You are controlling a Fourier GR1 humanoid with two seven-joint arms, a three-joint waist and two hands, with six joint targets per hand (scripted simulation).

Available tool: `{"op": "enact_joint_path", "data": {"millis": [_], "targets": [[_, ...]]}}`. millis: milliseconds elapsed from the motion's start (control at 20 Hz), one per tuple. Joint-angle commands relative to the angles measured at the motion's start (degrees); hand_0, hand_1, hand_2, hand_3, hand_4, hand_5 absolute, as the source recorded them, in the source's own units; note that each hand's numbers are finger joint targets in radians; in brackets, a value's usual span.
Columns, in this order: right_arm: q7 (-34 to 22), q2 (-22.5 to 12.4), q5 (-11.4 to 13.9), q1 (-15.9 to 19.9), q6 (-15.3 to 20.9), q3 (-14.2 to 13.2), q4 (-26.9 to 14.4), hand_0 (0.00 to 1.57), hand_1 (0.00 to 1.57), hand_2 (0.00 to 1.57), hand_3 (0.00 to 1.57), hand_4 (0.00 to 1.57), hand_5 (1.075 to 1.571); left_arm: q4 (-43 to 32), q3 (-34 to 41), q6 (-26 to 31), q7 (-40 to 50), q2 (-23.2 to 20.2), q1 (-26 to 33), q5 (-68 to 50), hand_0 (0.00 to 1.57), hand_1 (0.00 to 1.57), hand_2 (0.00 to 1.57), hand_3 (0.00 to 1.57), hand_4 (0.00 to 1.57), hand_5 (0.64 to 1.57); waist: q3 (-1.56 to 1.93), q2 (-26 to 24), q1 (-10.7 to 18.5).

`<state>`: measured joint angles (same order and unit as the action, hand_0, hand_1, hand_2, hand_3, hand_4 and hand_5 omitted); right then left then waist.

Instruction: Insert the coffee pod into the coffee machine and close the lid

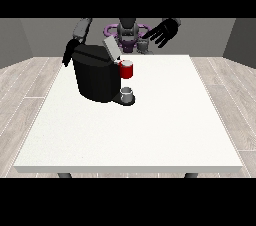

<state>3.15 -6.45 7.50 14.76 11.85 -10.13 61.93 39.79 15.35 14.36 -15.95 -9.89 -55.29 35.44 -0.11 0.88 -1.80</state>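
A black coffee machine stands on the white table at the left. Its grey lid is tilted up and open. At the machine's front sits a red holder part, and below it a small grey cup rests on the drip base. I cannot make out the coffee pod. The hand at the view's right is raised above the table's far edge, fingers spread and holding nothing. The hand at the view's left hangs behind the machine's left side, mostly hidden.
The robot's torso stands behind the table's far edge. Wooden floor surrounds the table. The machine takes up the table's far left part.
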Motion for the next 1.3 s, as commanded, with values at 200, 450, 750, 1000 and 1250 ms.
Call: {"op": "enact_joint_path", "data": {"millis": [200, 450, 750, 1000, 1250], "targets": [[0.4, 1.31, 0.66, -11.52, 0.49, 0.77, 0.91, 0.0, 0.0, 0.0, 0.0, 0.0, 1.571, -1.3, 7.73, 4.6, -4.02, 6.9, 19.12, -11.92, 0.0, 0.0, 0.0, 0.0, 0.42, 1.571, 0.05, -14.71, 5.22], [-0.07, 2.07, -0.73, -7.92, -1.85, 2.34, 4.8, 0.0, 0.0, 0.0, 0.0, 0.0, 1.571, 0.15, 6.41, 4.09, -1.42, 8.41, 24.29, -12.64, 0.0, 0.0, 0.0, 0.0, 0.44, 1.571, 0.1, -18.23, 7.59], [-2.8, 1.49, -3.55, -2.68, -10.35, 6.59, 12.59, 0.0, 0.0, 0.0, 0.0, 0.0, 1.571, 1.5, 8.38, 2.9, -1.18, 7.46, 26.45, -15.19, 0.0, 0.0, 0.0, 0.0, 0.39, 1.571, 0.08, -17.63, 5.27], [-3.84, 0.88, -0.62, -2.14, -9.92, 8.96, 13.71, 0.0, 0.0, 0.0, 0.0, 0.11, 1.571, 6.35, 3.7, 2.76, 1.89, 9.84, 30.47, -16.77, 0.0, 0.0, 0.0, 0.0, 0.41, 1.571, 0.11, -19.83, 8.35], [-4.94, -3.19, -4.54, 3.32, -11.0, 2.34, 11.2, 0.0, 0.0, 0.0, 0.0, 0.0, 1.571, 15.59, 2.27, 6.01, 6.76, 9.86, 29.85, -21.45, 0.0, 0.0, 0.0, 0.0, 0.39, 1.571, 0.14, -15.2, 11.86]]}}
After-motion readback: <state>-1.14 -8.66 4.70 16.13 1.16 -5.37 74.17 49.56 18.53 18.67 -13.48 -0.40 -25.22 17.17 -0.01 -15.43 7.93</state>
